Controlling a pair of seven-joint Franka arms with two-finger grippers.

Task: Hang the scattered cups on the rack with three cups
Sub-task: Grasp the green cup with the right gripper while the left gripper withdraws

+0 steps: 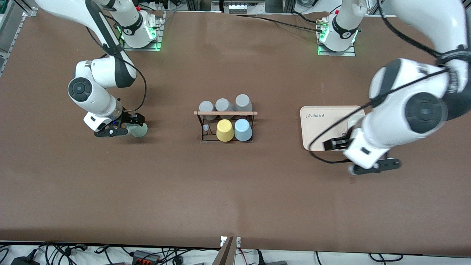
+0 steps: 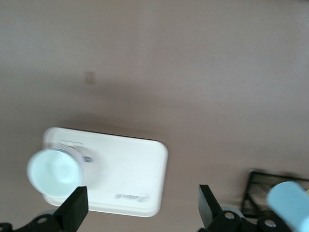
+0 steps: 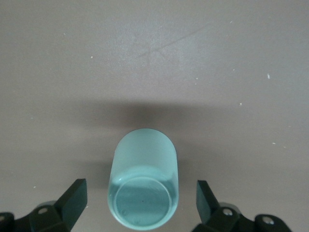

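The rack stands mid-table with three grey cups on its row farther from the front camera; on the nearer row hang a yellow cup and the light blue cup, leaving one peg bare at the end toward the right arm. The mint green cup sits on the table toward the right arm's end, well apart from the rack. The right gripper is low over it with its fingers spread wide on either side and not touching, which looks like the line-up for a grasp around the cup's wall; in the right wrist view the cup shows its flat closed end toward the camera, so it probably stands rim down. The left gripper hangs above the table at the left arm's end, just beside a white tray that carries a pale cup; its fingers are also apart and hold nothing, and that arm is on the move. The green cup likely belongs on the bare peg.
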